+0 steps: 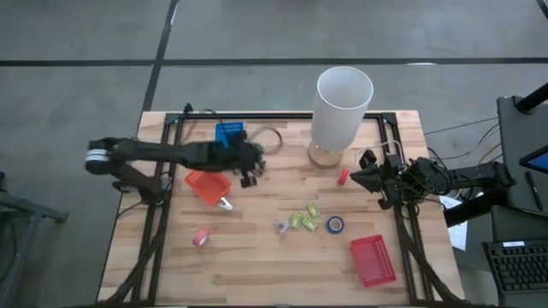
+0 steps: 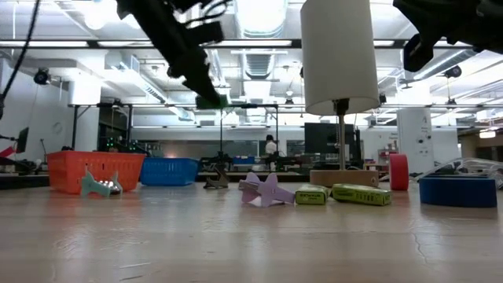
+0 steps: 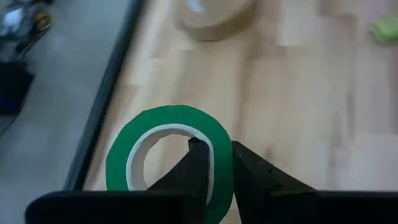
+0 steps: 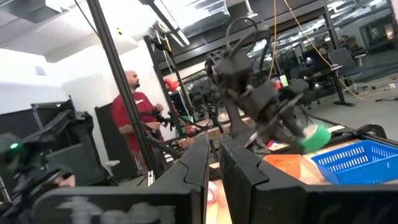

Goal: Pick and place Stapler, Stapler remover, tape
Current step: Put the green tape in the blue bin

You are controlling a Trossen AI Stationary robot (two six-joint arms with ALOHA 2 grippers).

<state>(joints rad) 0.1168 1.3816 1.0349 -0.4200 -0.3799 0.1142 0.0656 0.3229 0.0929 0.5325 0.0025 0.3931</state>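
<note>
My left gripper (image 1: 251,175) hangs above the table's far-left middle, near the orange basket (image 1: 208,186), and is shut on a green tape roll (image 3: 168,155). The low view shows that roll (image 2: 211,101) high above the wood. A red tape roll (image 1: 342,176) stands on edge, while a blue roll (image 1: 335,224) and a pink roll (image 1: 200,237) lie flat. A purple staple remover (image 1: 281,227) sits by the yellow-green pieces (image 1: 304,218). My right gripper (image 1: 368,171) waits shut near the table's right edge. My left gripper (image 3: 214,146) pinches the green roll's wall (image 3: 219,134). One finger (image 3: 198,165) is inside the hole and the other (image 3: 249,171) is outside. The fingers slant down from above. The roll is lifted clear of the table.
A tall white cylinder on a wooden base (image 1: 342,107) stands at the far middle. A blue basket (image 1: 229,133) sits far left, and a red basket (image 1: 373,259) near right. A teal staple remover (image 1: 224,204) lies beside the orange basket. A person (image 4: 134,124) stands beyond the table.
</note>
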